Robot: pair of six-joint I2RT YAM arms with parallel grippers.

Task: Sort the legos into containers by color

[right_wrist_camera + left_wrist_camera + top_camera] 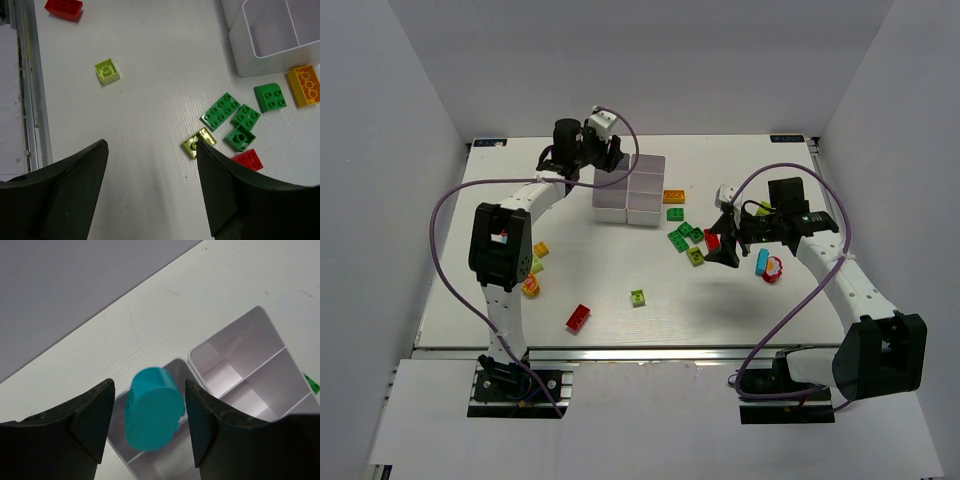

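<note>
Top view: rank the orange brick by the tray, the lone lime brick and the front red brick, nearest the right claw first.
1. Orange brick, beyond the right claw, by the tray.
2. Lime brick, mid-table.
3. Red brick, front left.

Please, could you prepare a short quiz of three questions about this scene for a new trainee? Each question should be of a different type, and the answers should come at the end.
1. Multiple choice: what colour is the brick that sits within the left claw? A red, B teal, C yellow.
2. True or false: the right claw grips a green brick.
3. Fill in: the left claw hangs above the white ____ with square compartments.

Key
1. B.
2. False: the right claw is open and holds nothing.
3. tray.
</note>
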